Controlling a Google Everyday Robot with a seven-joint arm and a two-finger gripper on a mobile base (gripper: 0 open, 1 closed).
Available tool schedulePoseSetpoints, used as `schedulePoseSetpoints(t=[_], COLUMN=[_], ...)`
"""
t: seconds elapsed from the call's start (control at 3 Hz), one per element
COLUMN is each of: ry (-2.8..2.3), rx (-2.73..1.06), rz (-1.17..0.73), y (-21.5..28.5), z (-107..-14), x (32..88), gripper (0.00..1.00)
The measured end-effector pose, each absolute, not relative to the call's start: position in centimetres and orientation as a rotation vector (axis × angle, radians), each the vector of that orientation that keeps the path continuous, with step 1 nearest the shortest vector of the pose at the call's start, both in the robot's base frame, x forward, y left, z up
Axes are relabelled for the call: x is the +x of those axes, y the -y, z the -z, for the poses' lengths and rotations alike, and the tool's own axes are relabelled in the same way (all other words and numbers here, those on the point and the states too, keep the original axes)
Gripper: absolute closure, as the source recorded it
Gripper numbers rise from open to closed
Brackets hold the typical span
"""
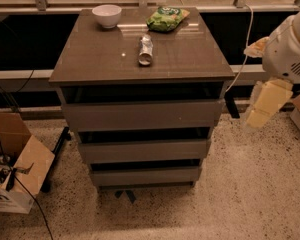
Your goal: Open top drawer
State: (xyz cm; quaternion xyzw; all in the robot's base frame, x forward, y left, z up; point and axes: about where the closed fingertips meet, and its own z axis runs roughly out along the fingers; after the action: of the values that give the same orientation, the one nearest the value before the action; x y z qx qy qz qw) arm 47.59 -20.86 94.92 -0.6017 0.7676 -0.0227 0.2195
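A grey-brown cabinet holds three handleless drawers. The top drawer [142, 115] has the widest flat front and sits just under the tabletop [100, 54], with a dark gap above its panel. Below it are the middle drawer [145, 150] and the bottom drawer [145, 175], with shorter fronts. My white arm [287, 54] comes in at the right edge, well to the right of the cabinet. The gripper [260, 115] hangs down beside the cabinet's right side, apart from the drawers and holding nothing I can see.
On the tabletop stand a white bowl [107, 15], a green snack bag [166, 19] and a lying can [146, 50]. A cardboard box [12, 171] with cables sits on the floor at left. A white cable [246, 44] hangs at the right.
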Motion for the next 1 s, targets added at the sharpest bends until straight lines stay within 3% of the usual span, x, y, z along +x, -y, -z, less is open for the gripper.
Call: schedulePoseSetpoints(t=[0.33, 1.0], ry=[-2.110, -2.122], rx=[-1.652, -1.603], rz=[0.072, -0.110], y=[20.7, 17.3], z=[-95.1, -90.1], x=[48.1, 50.4], gripper=[0.00, 0.00])
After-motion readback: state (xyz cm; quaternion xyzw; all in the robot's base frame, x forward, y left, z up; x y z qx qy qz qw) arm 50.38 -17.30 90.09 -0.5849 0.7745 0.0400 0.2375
